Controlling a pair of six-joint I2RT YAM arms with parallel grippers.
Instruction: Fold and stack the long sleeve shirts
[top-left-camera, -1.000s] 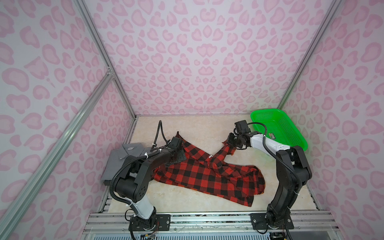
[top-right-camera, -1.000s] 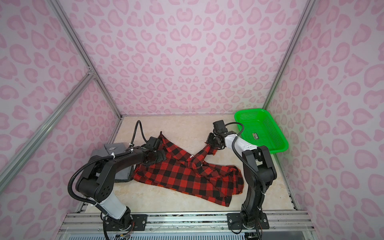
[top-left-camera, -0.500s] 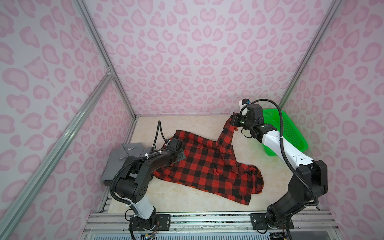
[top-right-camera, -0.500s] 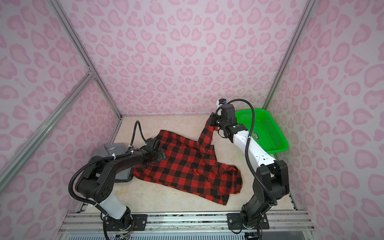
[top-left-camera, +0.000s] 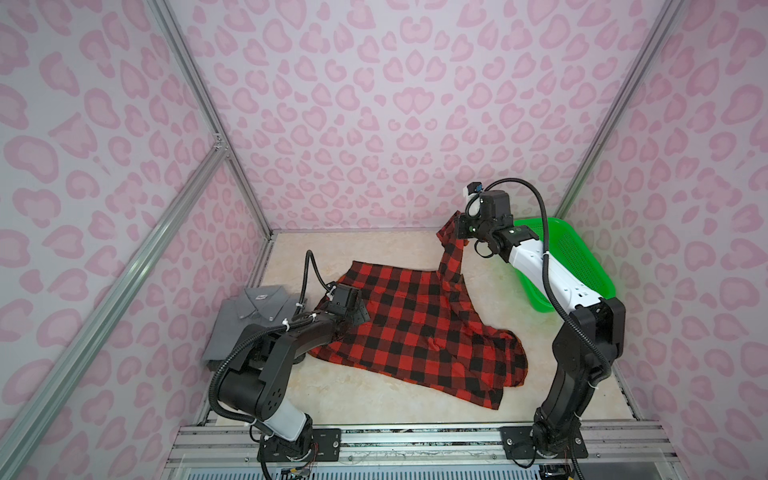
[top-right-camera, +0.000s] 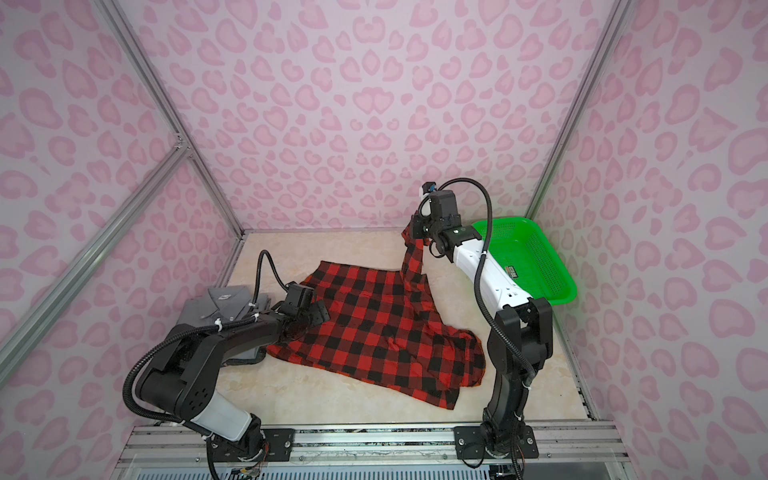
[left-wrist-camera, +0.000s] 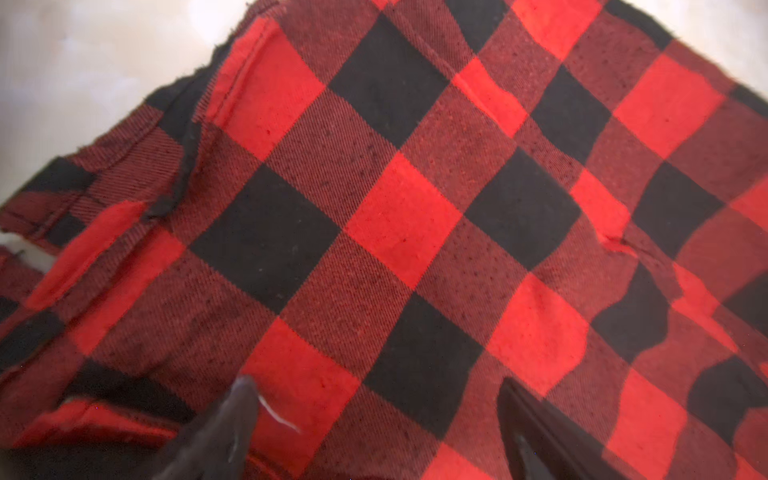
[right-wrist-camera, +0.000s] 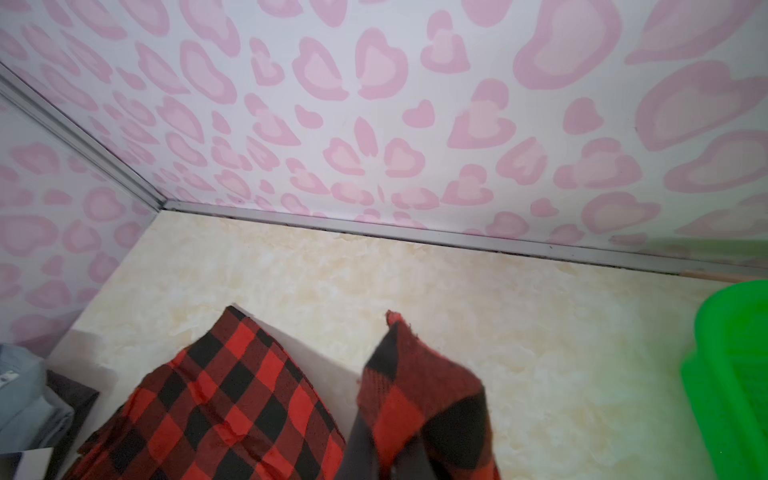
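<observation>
Checked shirt (top-left-camera: 415, 328) spread and rumpled mid-counter (top-left-camera: 374, 399), one sleeve raised clear of it. Right gripper (top-left-camera: 460, 232) clamped on that sleeve's end; in the wrist view the cloth hides most of it. Left gripper (left-wrist-camera: 374, 384) low over the shirt, jaws apart, tips in view; contact unclear. Grey shirt (top-left-camera: 245, 309) folded at left edge, partly behind left arm (top-left-camera: 291, 336). Green basket (top-left-camera: 582, 266) far right

Overviews high, wrists near plaid shirt (top-left-camera: 415, 328)
</observation>
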